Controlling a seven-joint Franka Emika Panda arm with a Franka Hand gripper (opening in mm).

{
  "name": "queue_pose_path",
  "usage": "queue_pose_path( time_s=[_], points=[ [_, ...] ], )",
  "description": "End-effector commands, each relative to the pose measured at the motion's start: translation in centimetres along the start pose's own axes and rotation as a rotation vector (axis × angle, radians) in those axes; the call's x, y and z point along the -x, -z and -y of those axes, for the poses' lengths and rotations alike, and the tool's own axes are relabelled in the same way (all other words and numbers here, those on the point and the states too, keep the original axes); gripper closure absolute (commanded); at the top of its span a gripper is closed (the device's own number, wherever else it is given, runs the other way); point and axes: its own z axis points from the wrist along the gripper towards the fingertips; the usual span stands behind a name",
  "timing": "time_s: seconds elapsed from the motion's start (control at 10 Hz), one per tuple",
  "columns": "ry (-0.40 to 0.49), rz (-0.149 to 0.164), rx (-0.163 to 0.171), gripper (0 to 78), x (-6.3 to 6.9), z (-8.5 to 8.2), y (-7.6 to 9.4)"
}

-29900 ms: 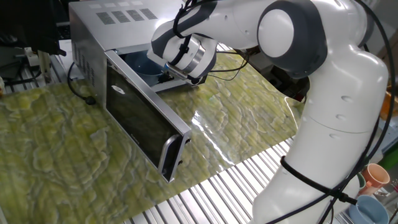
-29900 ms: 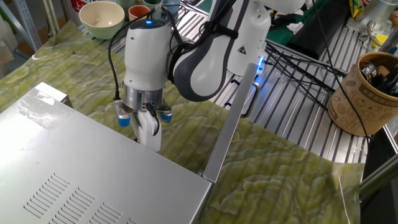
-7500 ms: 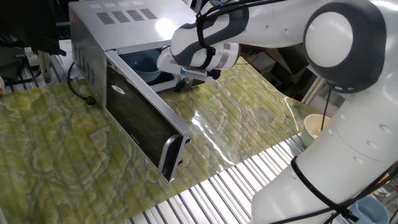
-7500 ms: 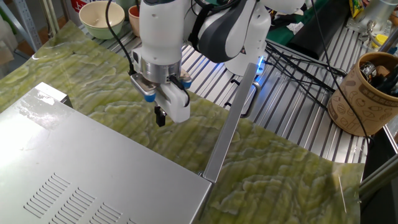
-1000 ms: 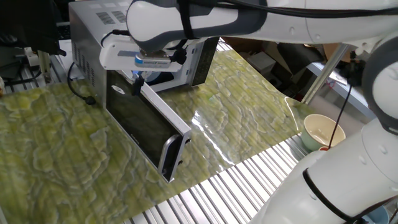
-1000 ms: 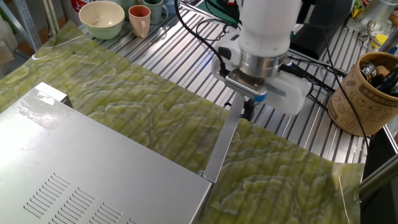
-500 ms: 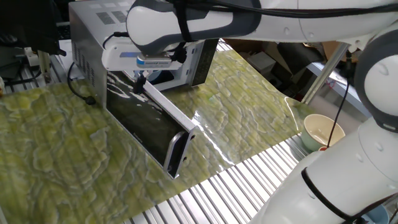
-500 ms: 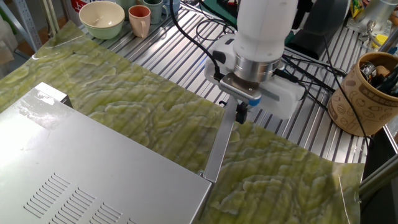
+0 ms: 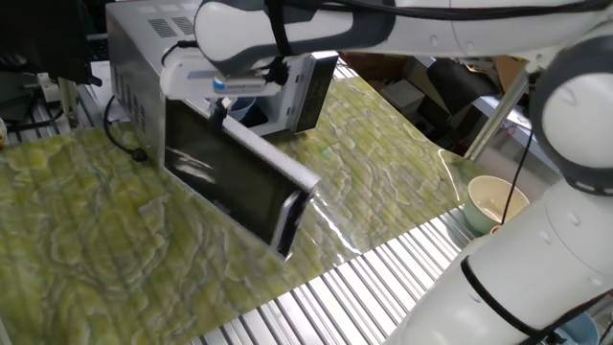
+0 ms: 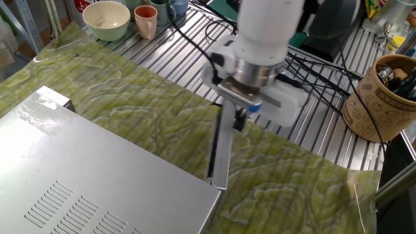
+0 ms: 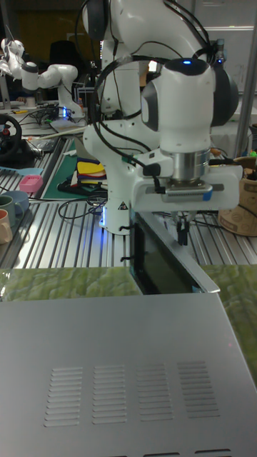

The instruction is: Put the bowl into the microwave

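**The gripper pushes on the microwave door**

The gripper [image 9: 218,107] points down, and its dark fingers [image 11: 183,230] sit close together with nothing held between them. The tips rest on the top edge of the door [image 9: 230,172], on the side away from the handle [image 9: 292,222]. In the other fixed view the gripper [image 10: 239,121] is a bit blurry, but it is right at the far end of the door's thin top edge [image 10: 220,153].

The door is partly open. It stands out at a slant from the front of the microwave [image 9: 144,43]. Its dark glass is shiny and shows white streaks of light.

Through the gap behind the door, a small bit of the bowl [image 9: 244,112] shows inside the microwave. It is blue. Most of it is hidden by the gripper and the door.

The microwave sits on a green and yellow mat [image 9: 86,249]. The mat lies on a table [image 9: 326,302] made of metal bars.

A cream bowl [image 10: 106,19] and a pink cup [image 10: 145,21] stand far off at the table's edge. A brown pot [image 10: 380,97] stands on the other side.
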Motion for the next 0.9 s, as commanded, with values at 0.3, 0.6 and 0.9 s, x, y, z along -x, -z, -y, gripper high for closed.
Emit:
queue_pose_path(
  time_s=[0.3,0.6,0.9],
  points=[
    [0.013,0.038,-0.020,76.4,2.2,0.7,-0.2],
    [0.042,0.049,-0.027,76.4,3.5,1.9,-0.4],
    [0.100,0.056,-0.062,76.4,5.5,5.1,0.0]
  ],
)
